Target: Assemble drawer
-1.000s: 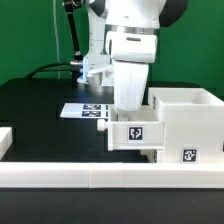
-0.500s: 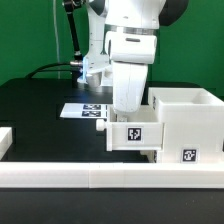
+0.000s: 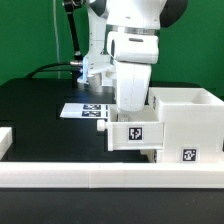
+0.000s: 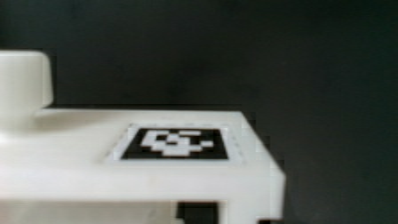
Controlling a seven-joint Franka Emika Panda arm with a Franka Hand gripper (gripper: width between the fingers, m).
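the drawer's small tray (image 3: 134,133), white with a square tag on its front face, sits against the side of the tall box casing (image 3: 186,125) toward the exterior view's left, apparently entering or abutting the casing's lower part; how deep it is seated cannot be told. the casing stands open-topped on the black tabletop (image 3: 40,110), just behind the long white border rail (image 3: 110,180). the wrist view shows a tagged white surface (image 4: 178,143) close beneath the camera, with a raised white knob-like part (image 4: 22,85) beside it. the gripper (image 3: 128,108) hangs directly over the tray, its fingertips hidden behind the tray's top edge, so whether it is apart or clamped on the tray cannot be told. judged progress: one tray is at the casing, perhaps partly inserted; a second tray is not identifiable. the marker board (image 3: 85,110) lies flat behind the arm. open tabletop extends toward the exterior view's left; the rail and casing walls limit movement in front and toward the exterior view's right.
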